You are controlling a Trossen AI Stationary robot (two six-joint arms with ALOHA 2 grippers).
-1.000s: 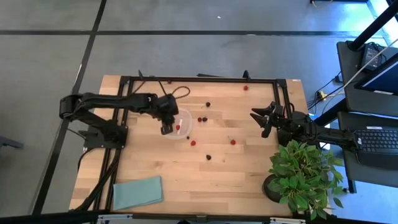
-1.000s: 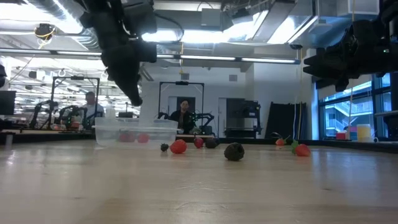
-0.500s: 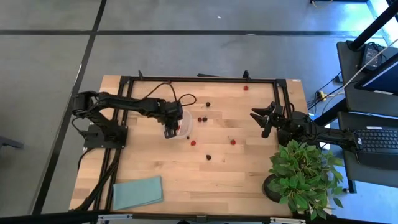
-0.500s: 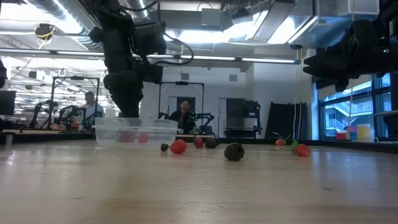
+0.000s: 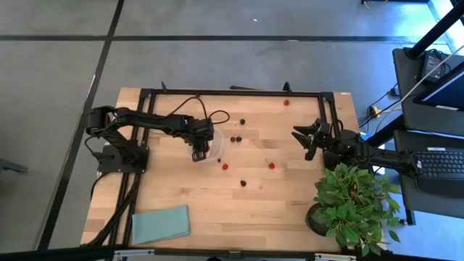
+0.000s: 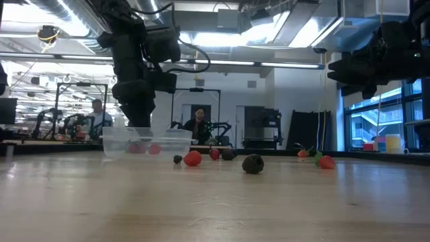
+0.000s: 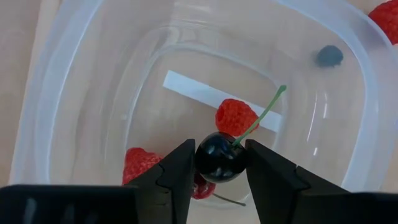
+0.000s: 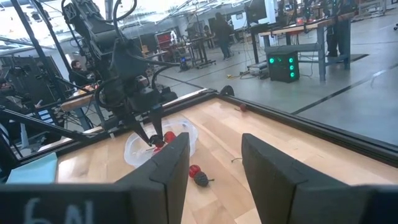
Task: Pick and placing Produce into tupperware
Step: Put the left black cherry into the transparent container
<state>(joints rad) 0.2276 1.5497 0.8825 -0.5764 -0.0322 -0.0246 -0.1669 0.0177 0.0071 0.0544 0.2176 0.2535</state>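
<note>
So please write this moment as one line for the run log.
left gripper: shut on dark cherry, above tupperware | inside: red berries | right gripper: open, waiting at table's right side

I work in a robotics lab. My wooden table (image 5: 290,196) stands in a black metal frame (image 5: 232,92) on a grey concrete floor (image 5: 58,65). Behind it I see an open hall with ceiling pipes (image 6: 60,27), other robot stations (image 6: 67,121), people (image 6: 197,124) at benches, and a laptop (image 5: 435,163) nearby.
</note>
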